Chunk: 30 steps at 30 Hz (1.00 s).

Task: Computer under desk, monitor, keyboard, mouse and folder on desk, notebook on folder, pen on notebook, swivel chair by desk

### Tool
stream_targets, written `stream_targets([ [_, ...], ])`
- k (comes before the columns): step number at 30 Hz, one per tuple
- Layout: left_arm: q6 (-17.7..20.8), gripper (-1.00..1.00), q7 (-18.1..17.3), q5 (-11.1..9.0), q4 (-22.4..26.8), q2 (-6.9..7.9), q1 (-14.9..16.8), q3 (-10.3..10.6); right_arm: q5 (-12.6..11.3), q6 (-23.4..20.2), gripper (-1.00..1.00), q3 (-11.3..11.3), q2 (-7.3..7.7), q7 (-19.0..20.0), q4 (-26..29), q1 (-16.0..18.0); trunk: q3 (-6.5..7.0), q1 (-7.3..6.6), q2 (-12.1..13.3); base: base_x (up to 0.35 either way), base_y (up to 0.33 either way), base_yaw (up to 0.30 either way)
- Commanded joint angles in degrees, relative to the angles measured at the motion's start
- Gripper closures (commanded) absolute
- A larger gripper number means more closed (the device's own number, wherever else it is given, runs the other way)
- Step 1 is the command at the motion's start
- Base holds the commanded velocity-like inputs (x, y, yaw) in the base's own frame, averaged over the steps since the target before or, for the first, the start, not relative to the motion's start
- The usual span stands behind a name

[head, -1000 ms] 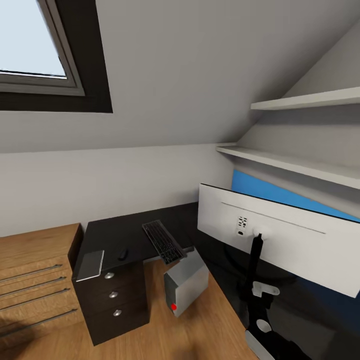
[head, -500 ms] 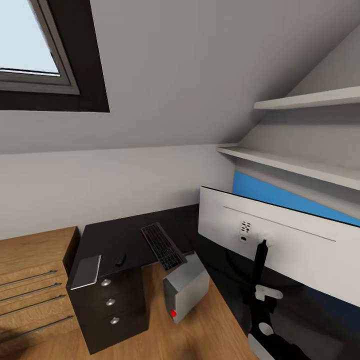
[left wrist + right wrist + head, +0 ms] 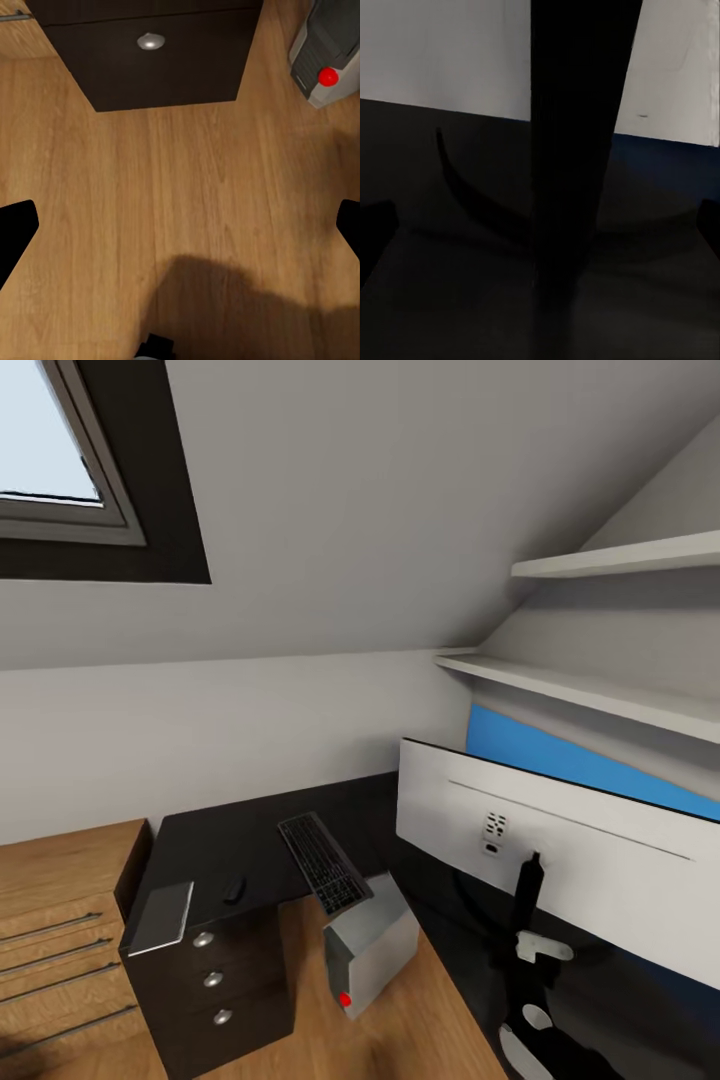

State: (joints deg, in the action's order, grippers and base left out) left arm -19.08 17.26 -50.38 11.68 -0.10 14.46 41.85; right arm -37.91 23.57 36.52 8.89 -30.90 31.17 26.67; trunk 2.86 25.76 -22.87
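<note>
The desk [image 3: 250, 835] has a glossy black top, with a dark drawer unit [image 3: 215, 980] under its left end. On the top lie the keyboard [image 3: 322, 863], angled and reaching the front edge, a small dark mouse [image 3: 234, 889] just left of it, and a grey notebook [image 3: 162, 916] at the left corner. The monitor [image 3: 560, 855] stands on the right part. On the wooden floor [image 3: 187, 202] the computer [image 3: 368, 947] stands tilted beside the drawer unit.
</note>
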Motion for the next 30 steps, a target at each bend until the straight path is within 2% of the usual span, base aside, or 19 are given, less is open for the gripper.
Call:
stream_targets([
  [1, -0.17, -1.00, 0.36, -0.32, 0.01, 0.01, 0.01, 0.47, -0.49, 0.25, -1.00, 0.15, 0.07, -0.31, 0.04, 0.05, -0.03, 0.03, -0.05, 0.047, -0.006, 0.000],
  [9, -0.17, -1.00, 0.39, -0.26, 0.01, 0.01, 0.02, 0.50, -0.50, 0.25, -1.00, -1.08, 0.24, -0.30, -0.16, 0.05, -0.03, 0.03, -0.05, 0.151, -0.002, 0.000],
  [19, -0.17, -1.00, 0.38, -0.25, 0.01, 0.01, 0.04, 0.51, -0.50, 0.57, -1.00, -3.15, 0.39, -0.30, -0.23, 0.05, -0.03, 0.03, -0.05, 0.014, 0.000, 0.000],
  [25, -0.17, -1.00, 0.36, -0.25, 0.01, 0.01, 0.04, 0.51, -0.50, 4.84, -1.00, -4.21, 1.24, -0.43, -0.15, 0.05, -0.03, 0.03, -0.05, 0.000, 0.000, 0.000],
  [30, -0.16, -1.00, 0.38, -0.25, 0.01, 0.01, 0.02, 0.51, -0.50, 5.73, -1.00, -4.38, 1.48, -0.55, 0.11, 0.05, -0.03, 0.03, -0.05, 0.000, 0.000, 0.000],
])
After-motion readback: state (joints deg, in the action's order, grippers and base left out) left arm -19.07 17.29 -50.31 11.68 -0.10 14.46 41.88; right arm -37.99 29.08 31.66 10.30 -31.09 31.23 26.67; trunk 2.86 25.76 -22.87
